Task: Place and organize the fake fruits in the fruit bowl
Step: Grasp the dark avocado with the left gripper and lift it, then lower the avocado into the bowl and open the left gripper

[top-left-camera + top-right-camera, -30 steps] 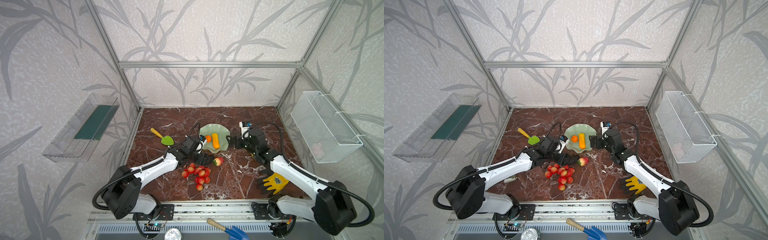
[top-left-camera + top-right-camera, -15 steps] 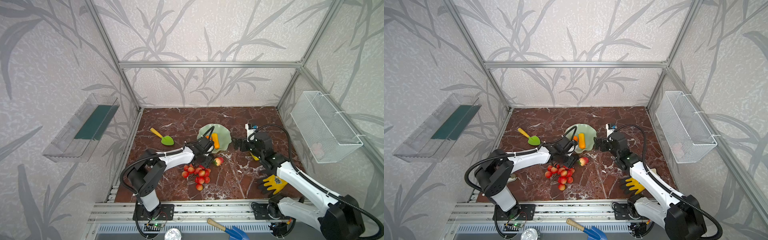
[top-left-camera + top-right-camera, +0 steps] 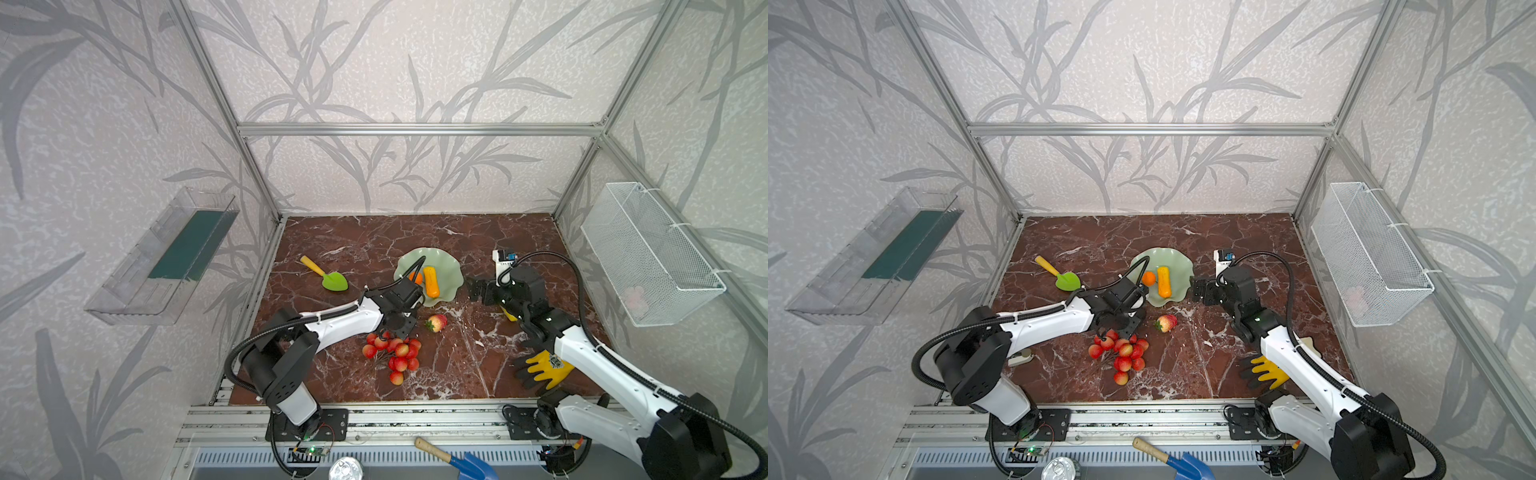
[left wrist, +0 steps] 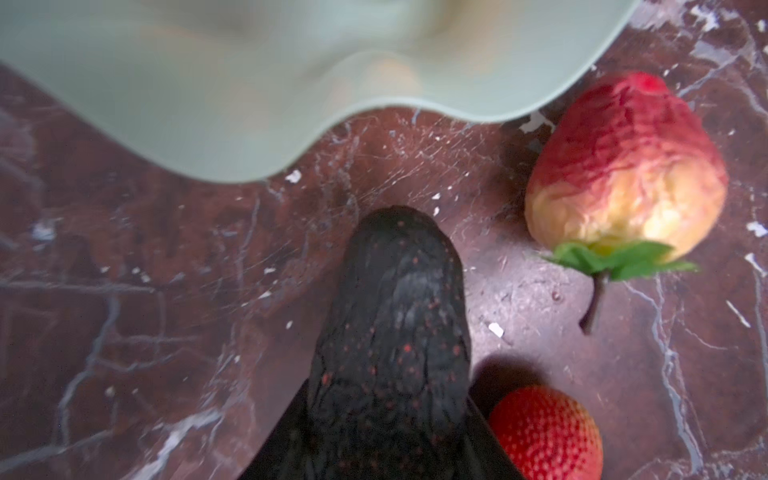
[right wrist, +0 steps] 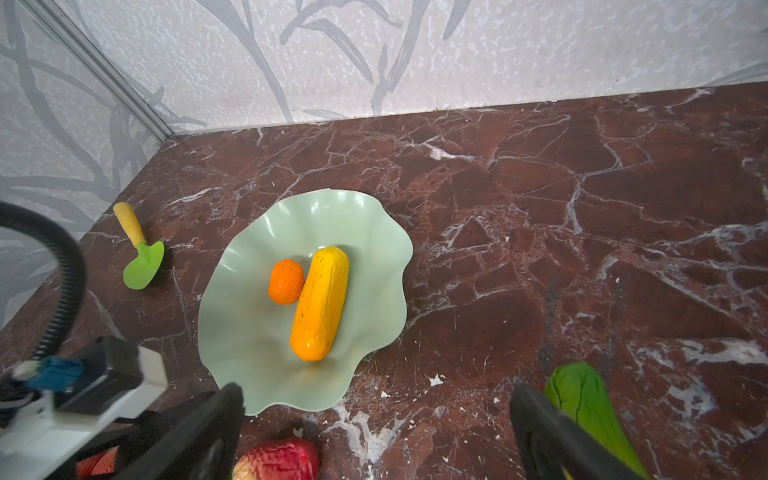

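Strawberry [image 3: 436, 323] just before bowl [image 3: 451, 274]

Wavy-rimmed mint-green fruit bowl [image 3: 451, 272] on the surface [image 3: 415, 232], holding a small orange ball [image 5: 286, 281] touching an elongated yellow-orange fruit [image 5: 320, 303]. Just outside its rim, a red strawberry [image 3: 437, 323] on its side and a dark avocado [image 4: 395, 332]; beside them, a bunch of red berries [image 3: 395, 353].

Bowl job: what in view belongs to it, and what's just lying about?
Job: bowl, orange, yellow fruit, avocado, strawberry, berries.
Lying about: green shovel, glove, wire basket, blue shovel, wall tray.
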`<action>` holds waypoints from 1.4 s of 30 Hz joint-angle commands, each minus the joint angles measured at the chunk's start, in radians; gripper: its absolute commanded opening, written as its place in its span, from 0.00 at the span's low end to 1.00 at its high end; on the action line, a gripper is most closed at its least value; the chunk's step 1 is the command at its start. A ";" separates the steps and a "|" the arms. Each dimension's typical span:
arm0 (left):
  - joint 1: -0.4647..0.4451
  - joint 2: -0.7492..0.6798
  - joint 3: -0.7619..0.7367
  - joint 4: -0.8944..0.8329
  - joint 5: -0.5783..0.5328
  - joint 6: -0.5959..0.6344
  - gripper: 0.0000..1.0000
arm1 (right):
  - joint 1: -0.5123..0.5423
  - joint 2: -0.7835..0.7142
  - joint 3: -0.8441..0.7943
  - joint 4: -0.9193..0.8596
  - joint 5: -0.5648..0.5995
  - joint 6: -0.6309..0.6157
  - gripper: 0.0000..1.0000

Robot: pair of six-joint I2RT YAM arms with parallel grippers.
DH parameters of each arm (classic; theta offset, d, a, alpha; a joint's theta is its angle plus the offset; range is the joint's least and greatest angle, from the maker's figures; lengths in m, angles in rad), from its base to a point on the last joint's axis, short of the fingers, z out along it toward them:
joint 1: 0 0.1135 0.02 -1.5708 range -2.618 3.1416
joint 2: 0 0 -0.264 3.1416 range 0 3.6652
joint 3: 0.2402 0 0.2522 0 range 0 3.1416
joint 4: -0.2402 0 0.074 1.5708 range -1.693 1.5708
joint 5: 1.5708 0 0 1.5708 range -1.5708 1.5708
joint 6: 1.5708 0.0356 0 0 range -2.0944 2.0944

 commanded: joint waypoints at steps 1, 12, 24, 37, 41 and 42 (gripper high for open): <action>-0.005 -0.115 -0.023 -0.062 -0.094 0.000 0.37 | -0.006 0.014 -0.003 0.023 -0.006 0.001 0.99; -0.001 -0.455 -0.107 0.064 -0.194 0.035 0.40 | -0.007 0.040 -0.006 0.048 -0.031 0.025 0.99; 0.008 -0.102 0.170 0.147 -0.053 0.178 0.39 | -0.010 -0.034 -0.036 0.000 -0.026 0.021 0.99; 0.030 0.332 0.500 -0.048 -0.002 0.225 0.37 | -0.013 -0.064 -0.093 0.001 -0.051 0.053 0.99; 0.042 0.390 0.532 -0.069 0.002 0.208 0.40 | -0.013 -0.053 -0.091 0.006 -0.057 0.053 0.99; 0.042 0.394 0.534 -0.070 0.002 0.203 0.43 | -0.013 -0.050 -0.090 0.006 -0.061 0.053 0.99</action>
